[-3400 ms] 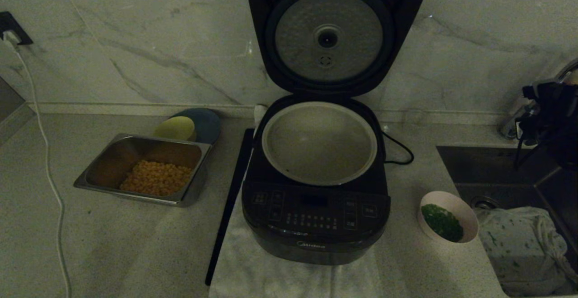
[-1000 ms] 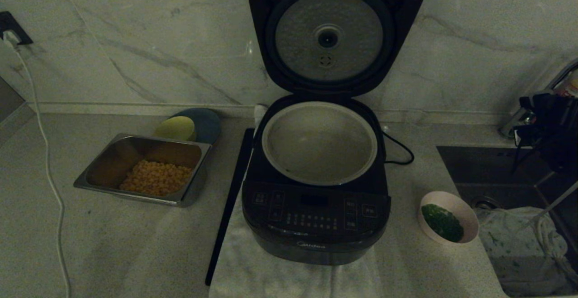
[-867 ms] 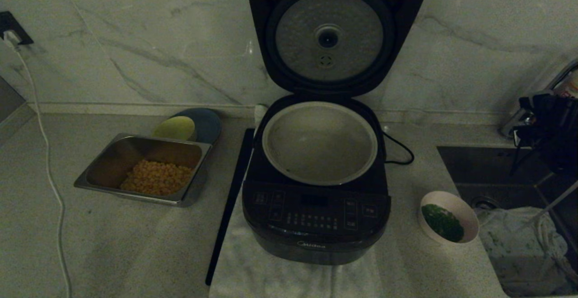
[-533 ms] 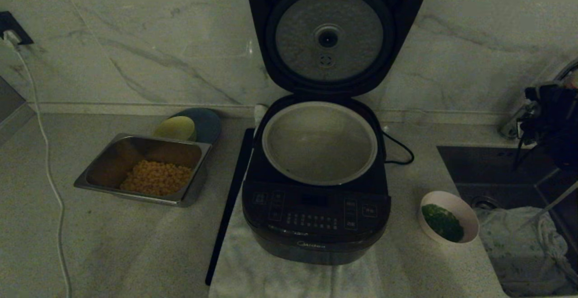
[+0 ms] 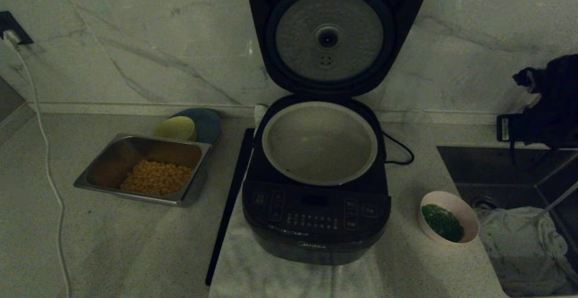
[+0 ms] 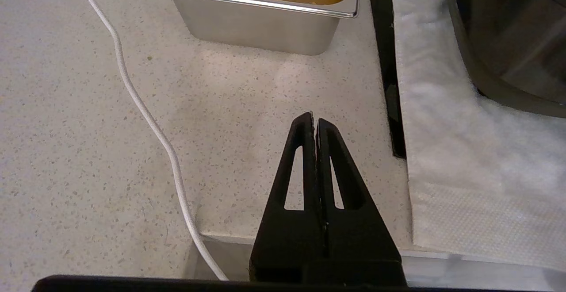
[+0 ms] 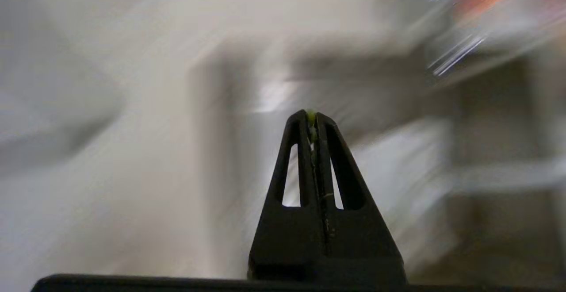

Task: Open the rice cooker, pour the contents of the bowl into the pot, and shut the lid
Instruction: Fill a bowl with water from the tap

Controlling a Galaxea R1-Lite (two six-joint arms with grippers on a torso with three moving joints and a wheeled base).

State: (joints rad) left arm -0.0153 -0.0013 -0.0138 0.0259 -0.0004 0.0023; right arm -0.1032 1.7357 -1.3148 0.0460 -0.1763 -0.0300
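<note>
The rice cooker (image 5: pixel 316 216) stands at the middle of the counter with its lid (image 5: pixel 328 36) swung fully up against the wall. Inside it, the light-grey pot (image 5: pixel 318 144) shows bare. The bowl (image 5: pixel 469 219) sits to the cooker's right by the sink, with chopped green contents (image 5: pixel 442 222) in it. My right arm (image 5: pixel 544 108) hangs at the far right above the sink's back edge, well behind the bowl. The right gripper (image 7: pixel 311 115) is shut, with a tiny green fleck stuck at its tips. My left gripper (image 6: pixel 313 117) is shut and empty over the counter's front edge.
A steel tray (image 5: pixel 198 185) of yellow kernels and a yellow-green bowl (image 5: pixel 175 128) lie left of the cooker. A white cable (image 5: pixel 47 171) runs down the left counter. The sink (image 5: pixel 492 167) at right holds a crumpled cloth (image 5: pixel 519 244). A white towel (image 5: pixel 280 275) lies under the cooker.
My right arm has risen and shifted left above the sink's back edge, still shut. The cooker, bowl and left arm have not moved.
</note>
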